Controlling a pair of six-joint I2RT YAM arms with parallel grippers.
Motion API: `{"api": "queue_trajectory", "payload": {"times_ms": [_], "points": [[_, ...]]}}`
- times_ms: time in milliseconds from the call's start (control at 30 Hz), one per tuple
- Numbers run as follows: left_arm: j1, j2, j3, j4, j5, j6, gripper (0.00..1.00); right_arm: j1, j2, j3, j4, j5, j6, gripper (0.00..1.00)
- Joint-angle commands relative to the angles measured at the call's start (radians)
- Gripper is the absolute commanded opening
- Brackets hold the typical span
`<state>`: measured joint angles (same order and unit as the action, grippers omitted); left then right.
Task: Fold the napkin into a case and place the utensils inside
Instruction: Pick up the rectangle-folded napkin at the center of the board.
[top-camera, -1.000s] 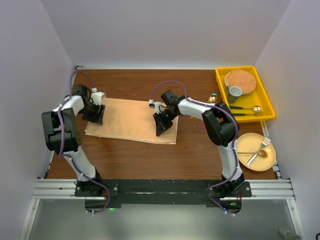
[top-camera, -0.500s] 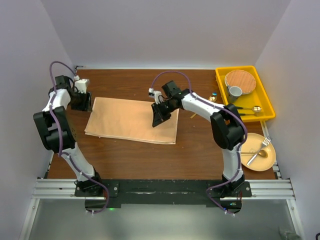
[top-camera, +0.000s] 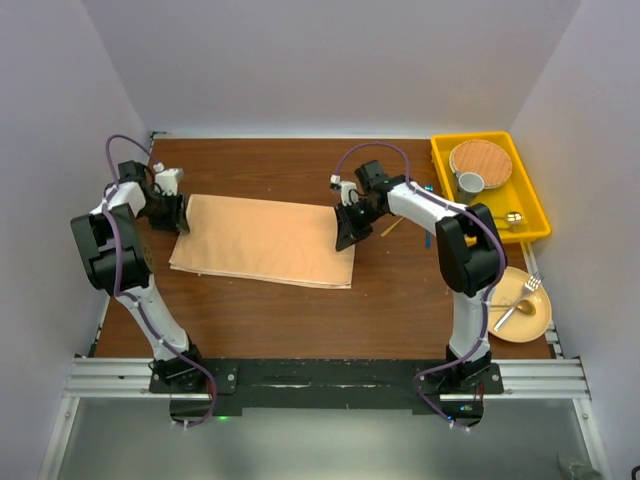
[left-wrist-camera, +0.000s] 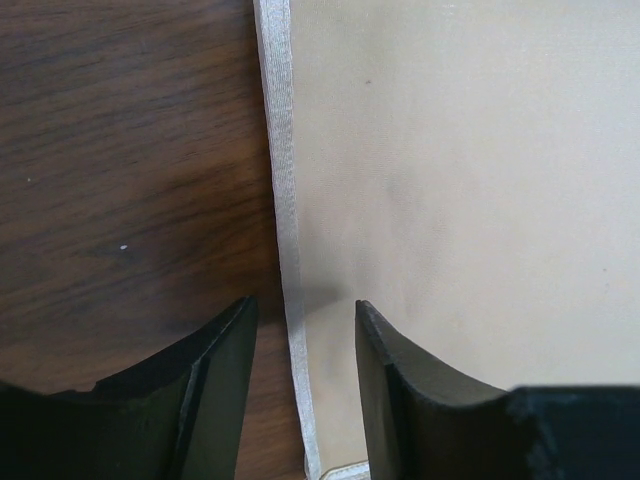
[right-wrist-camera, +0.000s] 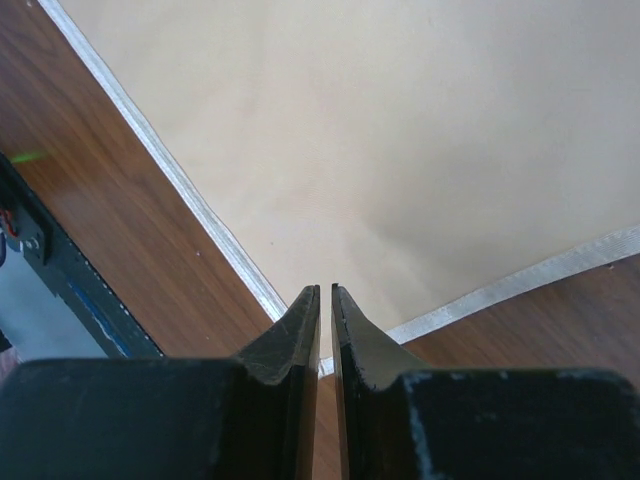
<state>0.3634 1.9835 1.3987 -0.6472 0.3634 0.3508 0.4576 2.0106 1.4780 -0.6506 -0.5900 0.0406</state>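
1. Peach-orange satin, the napkin (top-camera: 265, 240) lies flat as a wide rectangle on the brown wooden tabletop (top-camera: 300, 310). It sits between the two arms, with a pale hem along its edges.
2. At the napkin's left edge hangs the left claw (top-camera: 172, 212). In the left wrist view its jaws stand apart and grip nothing. One finger (left-wrist-camera: 215, 380) is over bare wood and the other over cloth, with the hem running between them.
3. The right claw (top-camera: 346, 234) is at the napkin's right edge. In the right wrist view its jaws are drawn almost together, with only a thin slit between them, and the tips sit at a hemmed corner. Whether they nip the cloth cannot be told.
4. Just right of that claw, a slim gold piece (top-camera: 391, 226) lies on the wood, close to the right arm.
5. A yellow tray (top-camera: 528, 195) stands at the far right of the tabletop. It holds a round wood-toned plate (top-camera: 480, 158), a grey cup (top-camera: 470, 184) and a gold-bowled spoon (top-camera: 497, 217) with a dark handle.
6. A small blue-and-gold object (top-camera: 427, 190) sits just beside the tray's left wall; it is too small to name.
7. Nearer, by the right edge, a yellow plate (top-camera: 538, 318) carries a silver fork (top-camera: 533, 283) and a gold piece (top-camera: 520, 307).
8. The right arm stretches across the wood between the napkin and both the tray and the yellow plate.
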Motion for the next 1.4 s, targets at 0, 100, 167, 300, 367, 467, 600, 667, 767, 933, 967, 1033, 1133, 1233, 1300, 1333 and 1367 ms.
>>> {"api": "queue_trajectory", "payload": {"times_ms": [0, 100, 167, 300, 367, 467, 600, 667, 767, 933, 967, 1033, 1133, 1233, 1300, 1333, 1367], "points": [[-0.009, 0.012, -0.041, 0.053, 0.014, 0.005, 0.45, 0.013, -0.012, -0.035, 0.009, 0.018, 0.004, 0.14], [-0.012, 0.009, -0.066, 0.064, 0.000, 0.014, 0.40, 0.015, 0.010, -0.048, 0.023, 0.027, 0.018, 0.13], [-0.012, 0.005, -0.089, 0.069, -0.006, 0.020, 0.37, 0.013, 0.019, -0.059, 0.029, 0.036, 0.021, 0.13], [-0.017, -0.009, -0.119, 0.084, -0.012, 0.025, 0.37, 0.015, 0.034, -0.074, 0.040, 0.051, 0.027, 0.12], [-0.026, -0.011, -0.141, 0.090, -0.018, 0.025, 0.37, 0.015, 0.037, -0.082, 0.045, 0.055, 0.031, 0.12], [-0.040, -0.022, -0.171, 0.112, -0.033, 0.025, 0.34, 0.015, 0.043, -0.091, 0.052, 0.061, 0.031, 0.12], [-0.052, -0.026, -0.191, 0.132, -0.047, 0.025, 0.24, 0.019, 0.045, -0.099, 0.062, 0.065, 0.033, 0.11], [-0.058, -0.032, -0.202, 0.135, -0.058, 0.036, 0.18, 0.021, 0.043, -0.102, 0.063, 0.068, 0.027, 0.11], [-0.060, -0.055, -0.204, 0.136, -0.050, 0.045, 0.06, 0.027, 0.036, -0.107, 0.066, 0.076, 0.019, 0.11], [-0.066, -0.106, -0.159, 0.081, 0.029, 0.069, 0.00, 0.033, 0.036, -0.111, 0.071, 0.079, 0.016, 0.11], [-0.067, -0.126, -0.150, 0.060, 0.041, 0.076, 0.00, 0.032, 0.039, -0.111, 0.072, 0.078, 0.016, 0.11], [-0.073, -0.143, -0.113, 0.031, 0.083, 0.086, 0.00, 0.033, 0.039, -0.110, 0.077, 0.078, 0.019, 0.11], [-0.092, -0.175, -0.083, -0.012, 0.121, 0.082, 0.00, 0.035, 0.043, -0.108, 0.080, 0.076, 0.019, 0.11], [-0.122, -0.207, -0.075, -0.032, 0.137, 0.070, 0.00, 0.033, 0.045, -0.107, 0.081, 0.075, 0.021, 0.11], [-0.141, -0.229, -0.076, -0.042, 0.152, 0.057, 0.00, 0.033, 0.045, -0.107, 0.083, 0.071, 0.019, 0.11], [-0.161, -0.235, -0.078, -0.042, 0.163, 0.051, 0.00, 0.033, 0.045, -0.107, 0.083, 0.071, 0.019, 0.11], [-0.173, -0.245, -0.079, -0.043, 0.172, 0.045, 0.00, 0.035, 0.048, -0.107, 0.083, 0.070, 0.018, 0.11]]}}
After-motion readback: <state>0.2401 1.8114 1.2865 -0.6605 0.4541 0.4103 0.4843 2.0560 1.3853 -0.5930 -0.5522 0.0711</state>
